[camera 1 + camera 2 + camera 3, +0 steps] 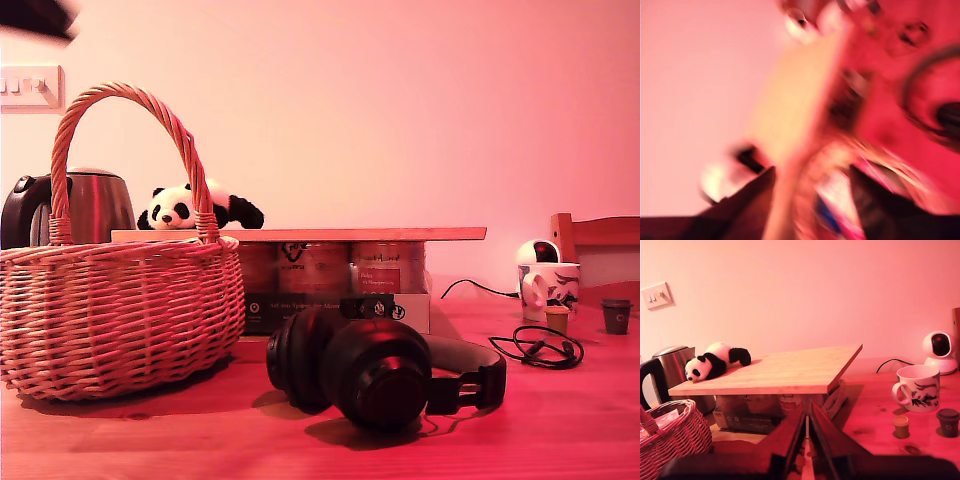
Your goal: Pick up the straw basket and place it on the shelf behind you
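Observation:
The straw basket (120, 315) stands on the table at the exterior view's left, its arched handle (120, 95) upright. Behind it the shelf (350, 234), a thin light-wood board, rests on tins and a box. The first wrist view is motion-blurred. In it my first gripper (812, 205) is open, with dark fingers (752, 202) wide apart over the basket's rim (890, 165) and the board (795, 100) beyond. My second gripper (807, 440) is shut with nothing in it, pointing at the shelf (785, 371), with the basket (670, 440) off to one side.
A toy panda (195, 208) lies on the board's end, and a kettle (85, 205) stands behind the basket. Black headphones (375, 365) lie in front. A mug (548, 285), small cups (616, 315), a cable (535, 347) and a white camera (939, 351) stand at the exterior view's right. Something dark and blurred (35, 15) shows in that view's top left corner.

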